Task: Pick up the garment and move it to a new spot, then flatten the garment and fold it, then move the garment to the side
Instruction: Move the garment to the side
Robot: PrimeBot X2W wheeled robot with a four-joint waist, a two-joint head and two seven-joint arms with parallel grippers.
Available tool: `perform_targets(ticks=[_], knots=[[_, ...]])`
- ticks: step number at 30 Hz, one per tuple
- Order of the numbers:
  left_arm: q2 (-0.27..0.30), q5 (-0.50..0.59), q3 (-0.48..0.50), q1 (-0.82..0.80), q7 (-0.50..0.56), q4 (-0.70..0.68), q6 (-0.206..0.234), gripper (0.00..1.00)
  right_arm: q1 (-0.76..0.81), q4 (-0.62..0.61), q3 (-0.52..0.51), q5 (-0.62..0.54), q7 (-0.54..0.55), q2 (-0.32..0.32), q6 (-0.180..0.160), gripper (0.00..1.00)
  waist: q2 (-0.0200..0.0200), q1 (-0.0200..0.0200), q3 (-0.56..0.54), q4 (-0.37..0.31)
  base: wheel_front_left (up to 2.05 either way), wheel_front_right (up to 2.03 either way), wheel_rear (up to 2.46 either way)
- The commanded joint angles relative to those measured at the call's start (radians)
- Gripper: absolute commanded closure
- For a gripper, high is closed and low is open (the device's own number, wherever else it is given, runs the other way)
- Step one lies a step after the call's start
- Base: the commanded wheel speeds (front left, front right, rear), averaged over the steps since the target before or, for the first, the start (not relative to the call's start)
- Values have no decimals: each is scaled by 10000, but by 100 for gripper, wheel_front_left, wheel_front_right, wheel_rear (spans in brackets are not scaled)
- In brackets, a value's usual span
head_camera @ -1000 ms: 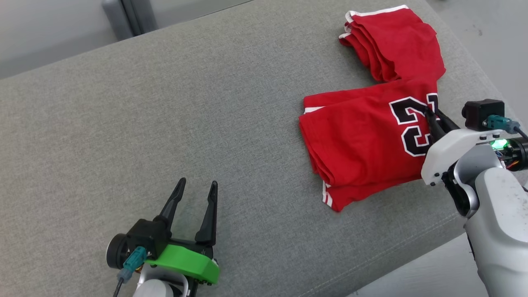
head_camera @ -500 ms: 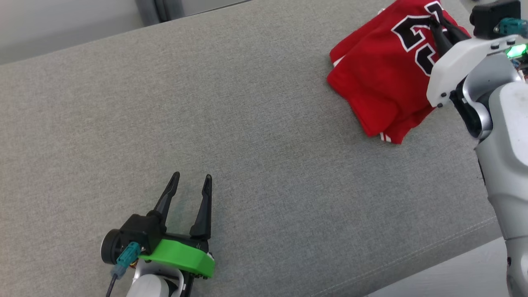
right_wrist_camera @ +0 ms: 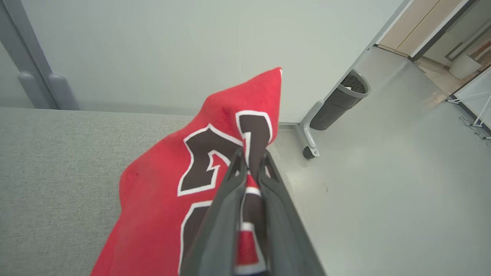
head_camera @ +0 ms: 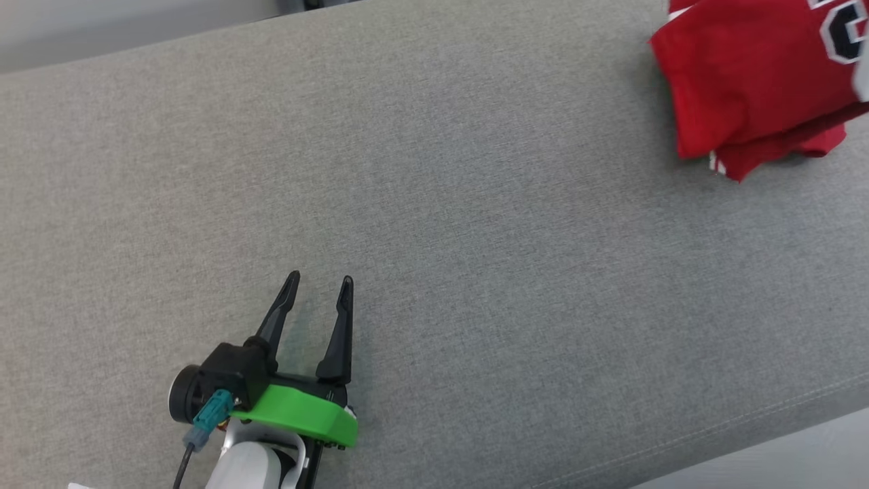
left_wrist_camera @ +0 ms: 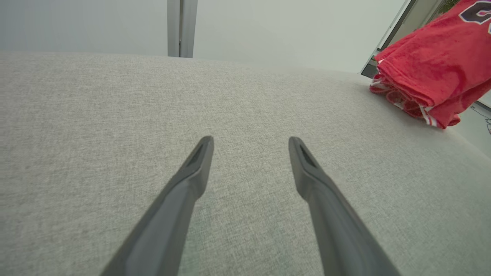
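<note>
The garment (head_camera: 740, 88) is a folded red jersey with black, white-edged numerals; it hangs lifted above the grey cushion at the head view's upper right. In the right wrist view my right gripper (right_wrist_camera: 251, 155) is shut on the garment (right_wrist_camera: 172, 191), its fingers pinching the cloth at the numerals. My left gripper (head_camera: 319, 282) rests low at the lower left of the cushion, open, with nothing between its fingers. The left wrist view has the left gripper (left_wrist_camera: 251, 142) over bare cushion, and the garment (left_wrist_camera: 433, 76) hangs far off at its upper right.
The grey fabric cushion (head_camera: 434, 224) spreads across the head view, its front edge at the lower right. Beyond the cushion's end, the right wrist view shows pale floor (right_wrist_camera: 383, 172), a dark bin (right_wrist_camera: 341, 99) and a wheeled grey leg (right_wrist_camera: 307, 142).
The right gripper has lifted the garment off the cushion and carried it up and to the right. The head camera has also shifted. The left gripper has moved a little and stayed open.
</note>
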Motion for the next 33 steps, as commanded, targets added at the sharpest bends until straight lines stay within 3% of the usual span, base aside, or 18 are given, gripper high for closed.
perform_targets(ticks=[1,8,10,11,20,33], knots=[[24,31,10,-212,-26,-18,-48,0,-74,113,-83,31,39,-166,-19,100,0,0,171,169,0,0,0],[116,141,-30,-406,-26,-16,-48,0,75,984,-838,-237,-436,-622,-19,100,0,0,666,520,0,0,0],[149,166,-60,-465,-26,1,-49,0,109,1316,-1114,-498,-812,-631,-19,55,0,0,775,626,0,0,0],[159,173,-67,-500,-26,8,-49,0,113,1476,-1306,-631,-1084,-634,-19,0,0,0,824,690,0,0,0],[225,221,75,-442,-26,-58,-49,0,129,2553,-2347,-1789,-2599,-258,-19,0,0,0,896,902,0,0,0],[222,55,826,-330,-26,-311,-48,0,-52,2631,-765,-1631,-4365,848,-19,0,0,0,-204,857,0,0,0]])
